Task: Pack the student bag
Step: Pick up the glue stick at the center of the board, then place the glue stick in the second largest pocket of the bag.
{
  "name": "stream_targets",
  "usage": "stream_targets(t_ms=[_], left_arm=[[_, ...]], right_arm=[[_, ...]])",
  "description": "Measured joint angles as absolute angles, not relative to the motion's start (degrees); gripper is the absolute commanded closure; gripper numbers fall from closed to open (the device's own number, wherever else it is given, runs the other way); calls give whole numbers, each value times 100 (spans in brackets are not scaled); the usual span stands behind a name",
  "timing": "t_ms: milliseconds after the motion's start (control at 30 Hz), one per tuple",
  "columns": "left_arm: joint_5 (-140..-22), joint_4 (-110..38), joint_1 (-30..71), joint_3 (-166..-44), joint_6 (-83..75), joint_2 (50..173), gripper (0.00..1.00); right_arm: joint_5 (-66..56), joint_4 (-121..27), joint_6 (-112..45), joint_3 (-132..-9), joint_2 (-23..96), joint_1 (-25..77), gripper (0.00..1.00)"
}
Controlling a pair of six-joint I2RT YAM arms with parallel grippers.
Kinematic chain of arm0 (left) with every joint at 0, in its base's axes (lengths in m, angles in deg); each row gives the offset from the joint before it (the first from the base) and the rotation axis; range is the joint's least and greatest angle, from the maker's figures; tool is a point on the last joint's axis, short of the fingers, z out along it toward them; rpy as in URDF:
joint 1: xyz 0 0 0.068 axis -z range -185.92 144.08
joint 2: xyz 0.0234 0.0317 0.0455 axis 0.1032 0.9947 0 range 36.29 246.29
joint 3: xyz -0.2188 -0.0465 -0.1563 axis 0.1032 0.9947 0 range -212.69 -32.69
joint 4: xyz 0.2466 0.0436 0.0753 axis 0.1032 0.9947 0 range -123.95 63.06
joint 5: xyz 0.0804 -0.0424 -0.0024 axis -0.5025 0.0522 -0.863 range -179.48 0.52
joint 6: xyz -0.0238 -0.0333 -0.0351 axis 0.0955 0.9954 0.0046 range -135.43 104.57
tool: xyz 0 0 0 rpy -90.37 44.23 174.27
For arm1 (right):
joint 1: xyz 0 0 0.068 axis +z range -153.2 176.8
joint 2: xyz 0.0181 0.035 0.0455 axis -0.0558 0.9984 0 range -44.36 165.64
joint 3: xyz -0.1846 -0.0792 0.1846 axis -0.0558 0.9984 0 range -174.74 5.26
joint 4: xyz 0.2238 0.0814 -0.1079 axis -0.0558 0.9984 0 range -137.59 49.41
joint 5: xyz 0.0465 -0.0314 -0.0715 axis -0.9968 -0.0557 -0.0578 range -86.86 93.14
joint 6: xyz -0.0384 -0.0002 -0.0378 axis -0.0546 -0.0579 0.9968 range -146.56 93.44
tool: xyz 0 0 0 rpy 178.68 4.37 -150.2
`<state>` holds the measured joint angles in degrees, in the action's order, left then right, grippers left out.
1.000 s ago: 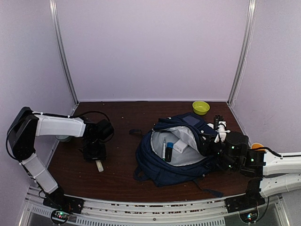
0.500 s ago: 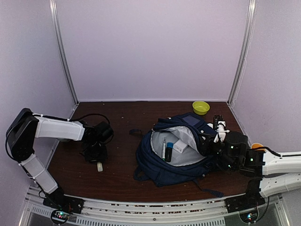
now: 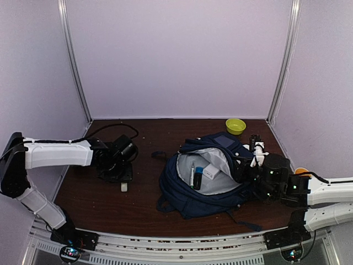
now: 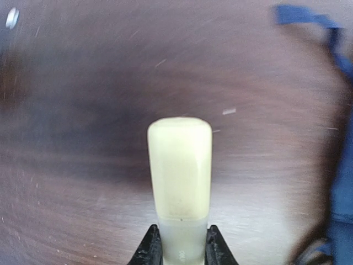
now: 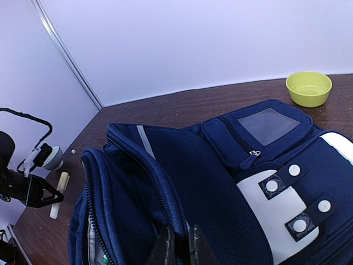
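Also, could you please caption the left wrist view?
Left pincer grips a pale yellow rounded stick over the dark brown table.

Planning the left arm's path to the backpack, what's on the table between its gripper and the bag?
Only a small dark strap on the brown table between the left gripper, shut on a cream tube, and the backpack, in the top view.

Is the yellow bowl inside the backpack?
No, the yellow bowl sits on the table behind the backpack, near the back right corner.
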<state>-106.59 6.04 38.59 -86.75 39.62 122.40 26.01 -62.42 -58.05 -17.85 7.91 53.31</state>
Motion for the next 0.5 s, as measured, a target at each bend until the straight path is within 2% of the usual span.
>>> stream_targets(t_ms=[300,500], left_arm=[[-11286,252,5177,-9561,2766,12095,100],[-10619,-510,5607,-9790,1798,12156,100]], right_arm=[[2601,-6242,-5807,-1785,804,5331,100],[2601,-6242,-5807,-1785,804,5331,100]])
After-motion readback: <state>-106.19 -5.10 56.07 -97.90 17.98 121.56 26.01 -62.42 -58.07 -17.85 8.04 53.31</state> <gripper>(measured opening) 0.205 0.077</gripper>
